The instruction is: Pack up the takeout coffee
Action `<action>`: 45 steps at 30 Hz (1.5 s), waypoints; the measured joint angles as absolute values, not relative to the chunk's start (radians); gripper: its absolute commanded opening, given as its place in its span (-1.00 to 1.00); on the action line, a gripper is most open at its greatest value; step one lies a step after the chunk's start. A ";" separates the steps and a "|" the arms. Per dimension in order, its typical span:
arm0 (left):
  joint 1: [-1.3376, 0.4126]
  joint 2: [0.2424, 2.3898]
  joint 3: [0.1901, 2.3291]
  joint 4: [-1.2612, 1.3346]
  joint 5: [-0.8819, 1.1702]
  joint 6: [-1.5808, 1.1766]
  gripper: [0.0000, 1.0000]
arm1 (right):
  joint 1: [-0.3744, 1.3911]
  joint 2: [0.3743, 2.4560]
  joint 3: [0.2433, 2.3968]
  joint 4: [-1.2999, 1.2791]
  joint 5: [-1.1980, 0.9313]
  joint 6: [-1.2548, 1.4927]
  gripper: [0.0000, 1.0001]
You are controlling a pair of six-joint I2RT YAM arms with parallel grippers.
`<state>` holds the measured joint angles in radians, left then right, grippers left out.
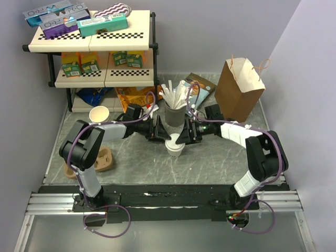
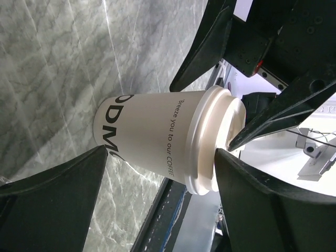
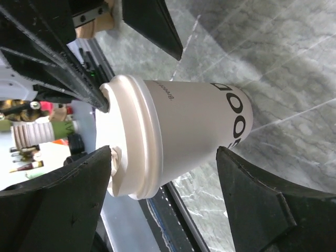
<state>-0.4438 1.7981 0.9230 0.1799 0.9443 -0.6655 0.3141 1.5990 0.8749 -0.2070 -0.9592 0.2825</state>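
Takeout coffee (image 1: 175, 146) stands mid-table, unheld; your left gripper (image 1: 161, 134) and right gripper (image 1: 185, 135) flank it, both spread wide (probably seating lid (image 3: 126, 142) before bagging).

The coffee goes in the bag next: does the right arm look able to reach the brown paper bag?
Probably yes: the brown paper bag stands open on that arm's side, nothing between it and the right arm's fingers.

The takeout coffee (image 2: 157, 136), standing just ahead of the left jaws, carried small print reading "Breeze you to our COFFEE" below its lid, and large black letters "ODM", partly cut off. Ahead of the right jaws, its other side showed "OOD". Lettering on the boxes (image 1: 58, 16), far beyond both jaws, was too small to read.
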 measured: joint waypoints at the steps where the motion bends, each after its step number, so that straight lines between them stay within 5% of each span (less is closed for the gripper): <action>1: -0.444 1.798 0.923 0.175 0.944 -0.665 0.76 | 0.309 1.595 0.863 -0.194 -0.969 0.288 0.75; 16: -0.444 1.799 0.931 0.157 0.937 -0.638 0.73 | 0.245 1.583 0.738 0.015 -1.097 0.447 0.30; 30: -0.442 1.868 0.984 0.151 0.986 -0.655 0.67 | 0.203 1.731 0.746 0.113 -1.246 0.595 0.12; 37: -0.440 1.864 0.971 0.157 0.986 -0.659 0.67 | 0.205 1.748 0.762 0.078 -1.259 0.594 0.12; 45: -0.440 1.838 0.964 0.138 0.972 -0.601 0.90 | 0.224 1.693 0.750 0.062 -1.189 0.551 0.59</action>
<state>-0.4404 1.8381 0.9638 0.1375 0.9718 -0.6006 0.2245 1.6928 0.7498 0.0616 -1.1889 0.5514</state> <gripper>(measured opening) 0.890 0.722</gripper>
